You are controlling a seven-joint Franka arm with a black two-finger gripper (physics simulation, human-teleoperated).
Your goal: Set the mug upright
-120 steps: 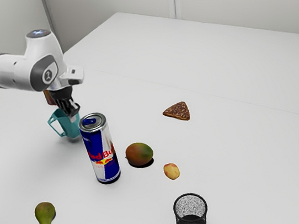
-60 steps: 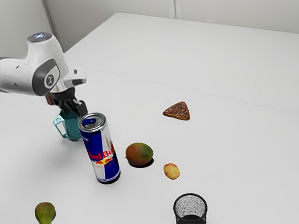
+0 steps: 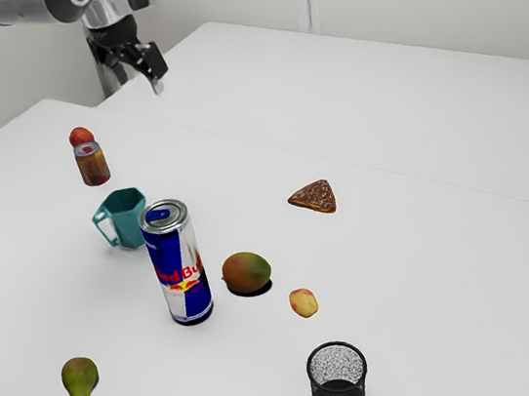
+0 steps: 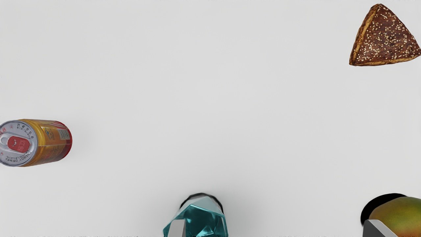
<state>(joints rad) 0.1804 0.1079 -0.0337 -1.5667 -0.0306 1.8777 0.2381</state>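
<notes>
White table (image 3: 451, 273) bears upright mug (image 3: 127, 223), tall can (image 3: 178, 270), short can (image 3: 92, 166); red fruit (image 3: 81, 136), mango (image 3: 246, 272), pastry (image 3: 314, 196); yellowish lump (image 3: 304, 303), pear (image 3: 79, 379), mesh cup (image 3: 337, 395).

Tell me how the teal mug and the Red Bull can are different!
The mug is plain teal; the can is blue and silver with a logo. The mug is short, while the can is tall. The mug is open on top, but the can is closed. Both stand upright on the table.
</notes>
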